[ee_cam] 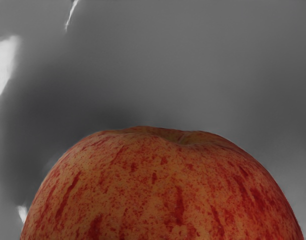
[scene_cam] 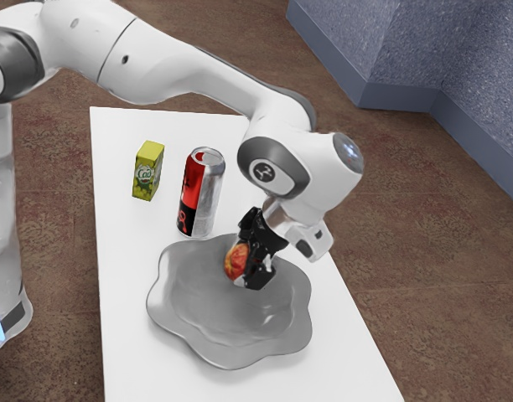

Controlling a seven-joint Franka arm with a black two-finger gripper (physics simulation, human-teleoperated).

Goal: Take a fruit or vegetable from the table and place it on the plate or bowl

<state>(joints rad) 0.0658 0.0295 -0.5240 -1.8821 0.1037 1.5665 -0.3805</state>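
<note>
The arm reaches in from the upper left of the exterior view and bends down over the middle of the white worktop (scene_cam: 122, 276). Its black claw (scene_cam: 248, 272) is clamped on a red and yellow apple (scene_cam: 235, 261), with the dark fingers (scene_cam: 258, 270) pressed against the fruit on the side toward the frame's right. The apple sits low over a grey, wavy-edged plate (scene_cam: 215, 327), near the plate's upper right part. From here I cannot tell whether it rests on the grey surface or hangs just clear of it.

The fruit is round, so it has no real long axis. In the wrist view the apple (ee_cam: 163, 185) is close under the hand, its streaked skin plain to see. A shallow dimple on its far end faces away from the hand, toward the plate (ee_cam: 203, 65) beyond it. The side camera shows none of that detail, only a small red patch between the fingers.

The side camera does take in the rest of the worktop. A red and silver can (scene_cam: 199, 193) stands upright just beyond the plate's upper edge. A small yellow-green juice carton (scene_cam: 149, 170) stands to the can's left, apart from it.
</note>
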